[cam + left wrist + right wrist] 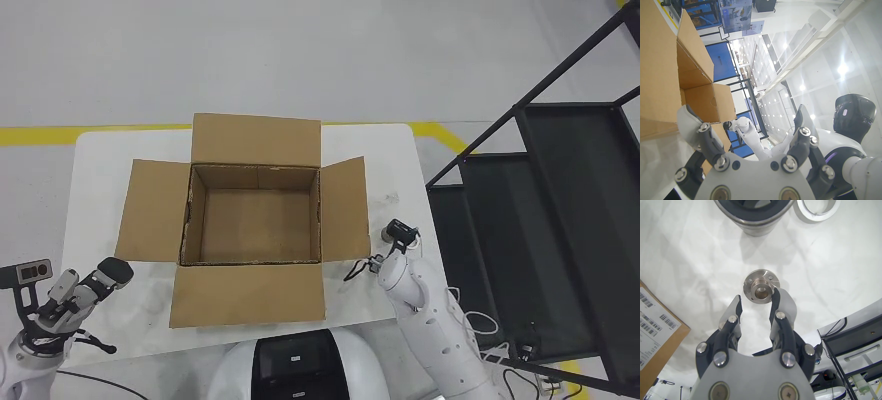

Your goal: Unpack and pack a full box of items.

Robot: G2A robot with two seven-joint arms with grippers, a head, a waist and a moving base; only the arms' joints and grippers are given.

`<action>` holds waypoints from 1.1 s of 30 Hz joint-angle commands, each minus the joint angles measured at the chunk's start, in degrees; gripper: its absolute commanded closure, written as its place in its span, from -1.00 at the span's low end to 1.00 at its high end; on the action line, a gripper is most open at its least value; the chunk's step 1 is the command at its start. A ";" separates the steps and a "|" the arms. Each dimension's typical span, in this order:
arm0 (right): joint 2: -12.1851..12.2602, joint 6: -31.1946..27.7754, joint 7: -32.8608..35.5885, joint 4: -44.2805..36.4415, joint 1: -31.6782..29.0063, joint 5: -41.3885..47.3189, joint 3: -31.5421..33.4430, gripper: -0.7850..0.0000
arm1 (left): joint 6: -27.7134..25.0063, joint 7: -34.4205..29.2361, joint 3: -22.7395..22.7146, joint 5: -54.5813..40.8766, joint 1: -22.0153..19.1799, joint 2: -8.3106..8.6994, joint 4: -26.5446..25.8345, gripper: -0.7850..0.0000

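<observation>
The table (385, 160) has a bare white top; left gripper (744, 111) gapes wide, right gripper (757, 296) spreads narrower at a metal flange (761, 281).

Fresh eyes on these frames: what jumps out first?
The open cardboard box, flaps spread and inside bare, sits mid-table. Beside it, the right pincer hangs open over a small metal flange on the white table. The left pincer, also open, sits at the table's near corner.

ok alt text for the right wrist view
The open right gripper is poised over a small round silver metal flange on the white table. Nearby are a brown cardboard box with barcode labels, a large metal cylinder and a white ring.
</observation>
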 commanded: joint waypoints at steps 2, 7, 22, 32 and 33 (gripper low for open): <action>-0.07 0.37 -0.45 0.54 0.34 0.28 -0.26 0.12 | 0.00 0.00 0.00 0.00 0.00 0.00 0.00 -1.00; -0.19 1.31 -1.23 1.04 0.64 0.63 -0.74 0.88 | 0.00 0.00 0.00 0.00 0.00 0.00 0.00 -1.00; 0.17 0.48 0.08 -2.93 -0.74 0.82 -0.69 1.00 | 0.00 0.00 0.00 0.00 0.00 0.00 0.00 -1.00; 0.54 0.52 1.79 -4.47 -2.47 0.02 -0.61 0.40 | 0.00 0.00 0.00 0.00 0.00 0.00 0.00 -1.00; 0.48 0.64 1.51 -4.05 -2.23 0.24 -0.86 0.15 | 0.00 0.00 0.00 0.00 0.00 0.00 0.00 -1.00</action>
